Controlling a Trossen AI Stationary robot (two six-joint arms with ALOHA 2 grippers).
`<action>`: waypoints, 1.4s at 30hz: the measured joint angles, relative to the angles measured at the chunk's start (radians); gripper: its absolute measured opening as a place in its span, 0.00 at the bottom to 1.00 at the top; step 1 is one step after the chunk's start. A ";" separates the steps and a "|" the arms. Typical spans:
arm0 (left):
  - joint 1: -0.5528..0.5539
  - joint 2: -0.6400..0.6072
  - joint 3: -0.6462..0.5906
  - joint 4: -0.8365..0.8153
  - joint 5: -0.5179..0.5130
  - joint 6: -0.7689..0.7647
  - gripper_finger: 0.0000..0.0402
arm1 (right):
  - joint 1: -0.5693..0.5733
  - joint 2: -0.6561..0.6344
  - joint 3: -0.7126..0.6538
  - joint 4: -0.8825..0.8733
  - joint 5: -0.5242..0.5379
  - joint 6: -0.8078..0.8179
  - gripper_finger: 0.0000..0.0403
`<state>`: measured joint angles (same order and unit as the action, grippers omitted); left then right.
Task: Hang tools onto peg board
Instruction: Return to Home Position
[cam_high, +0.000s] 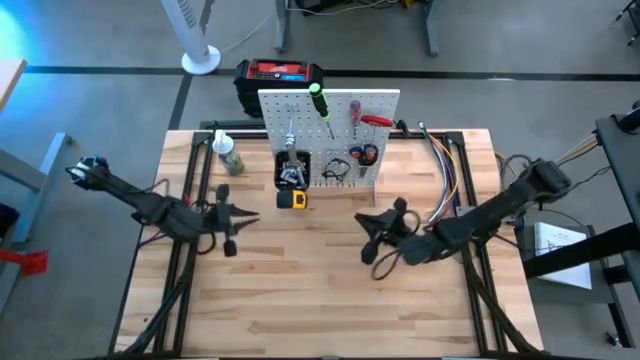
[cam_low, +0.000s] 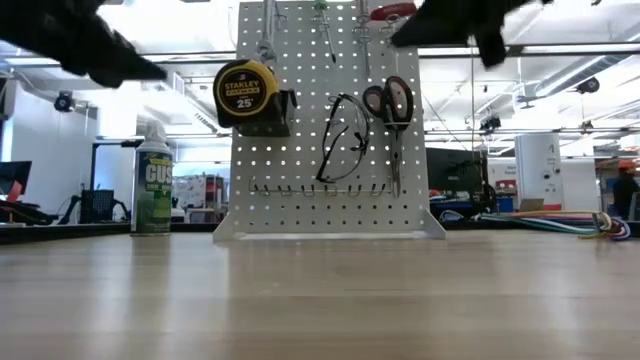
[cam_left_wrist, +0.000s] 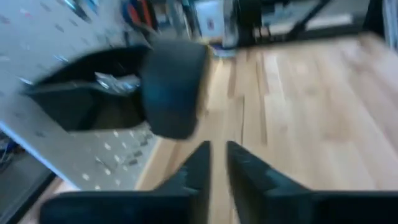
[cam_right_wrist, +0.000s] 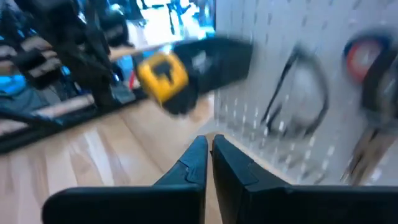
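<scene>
While both arms hang above the wooden table (cam_high: 300, 300) in front of the peg board (cam_high: 300, 105), neither has hold of anything. The left gripper (cam_high: 250, 218) is over the table's left half, pointing toward the board's lower left corner. In its wrist view its fingers (cam_left_wrist: 193, 171) stand nearly together with only a thin slit between them, empty. The right gripper (cam_high: 366, 224) is before the board's right side, and its fingers (cam_right_wrist: 233, 168) almost touch, also empty.

The peg board stands upright at the far middle of the table. On its front, the yellow tape measure (cam_low: 244, 92) hangs at the black bin (cam_low: 285, 110) on the left side. The black-framed glasses (cam_low: 345, 140) hang in the middle, with the red-handled scissors (cam_low: 392, 105) just beside them on the right. A silver wrench (cam_low: 265, 45) hangs above the tape measure. A green-handled screwdriver (cam_high: 318, 98) and a red-handled tool (cam_high: 375, 121) sit near the board's top edge. A green-labelled bottle (cam_low: 153, 190) stands on the table left of the board, and a red-and-black box (cam_high: 280, 75) is behind the board
</scene>
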<state>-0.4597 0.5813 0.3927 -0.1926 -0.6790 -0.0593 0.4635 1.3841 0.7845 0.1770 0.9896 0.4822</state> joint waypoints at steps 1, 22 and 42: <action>0.003 -0.038 0.000 -0.006 0.000 0.012 0.06 | -0.001 -0.036 0.000 -0.001 -0.001 -0.038 0.02; 0.015 -0.490 -0.009 -0.149 0.012 0.056 0.00 | -0.007 -0.758 -0.272 -0.053 -0.206 -0.397 0.00; 0.021 -0.582 -0.282 0.098 0.158 -0.081 0.00 | -0.265 -0.858 -0.618 0.349 -0.717 -0.319 0.00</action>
<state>-0.4388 -0.0002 0.1104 -0.0944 -0.5205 -0.1406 0.1988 0.5265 0.1661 0.5262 0.2724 0.1633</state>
